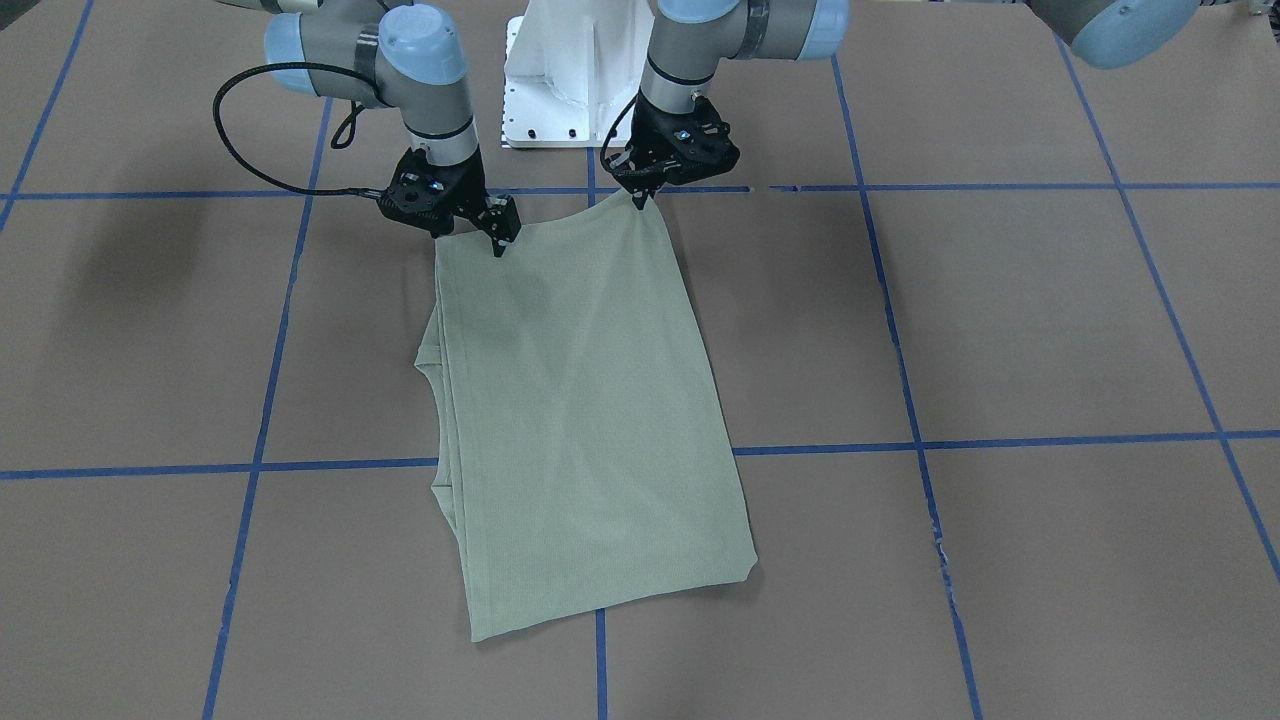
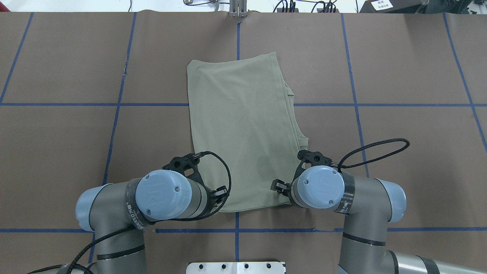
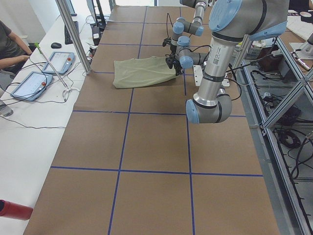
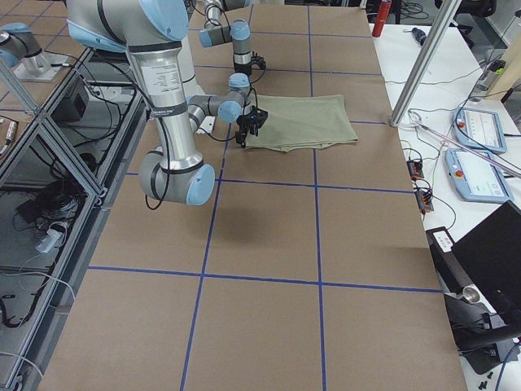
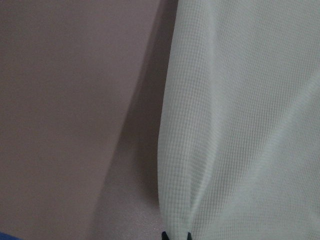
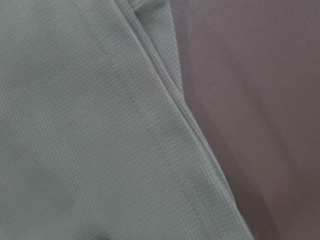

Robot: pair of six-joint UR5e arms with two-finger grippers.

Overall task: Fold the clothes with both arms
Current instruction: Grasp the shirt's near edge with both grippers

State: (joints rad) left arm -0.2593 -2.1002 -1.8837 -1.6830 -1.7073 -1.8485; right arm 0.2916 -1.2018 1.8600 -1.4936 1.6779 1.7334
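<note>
The pale sage-green shirt lies folded lengthwise in a long flat strip on the brown table, and it also shows in the overhead view. My left gripper is shut on one corner of the shirt's edge nearest my base and lifts that corner into a small peak. In the left wrist view its fingertips pinch the cloth. My right gripper is at the other end of that edge, open and not yet holding the shirt. The right wrist view shows cloth with a seam and the brown table. The neck, label and sleeves are hidden.
The white pedestal stands just behind the shirt's near edge. Blue tape lines mark a grid on the brown table. A side bench with tablets and a metal post lies past the shirt's far end.
</note>
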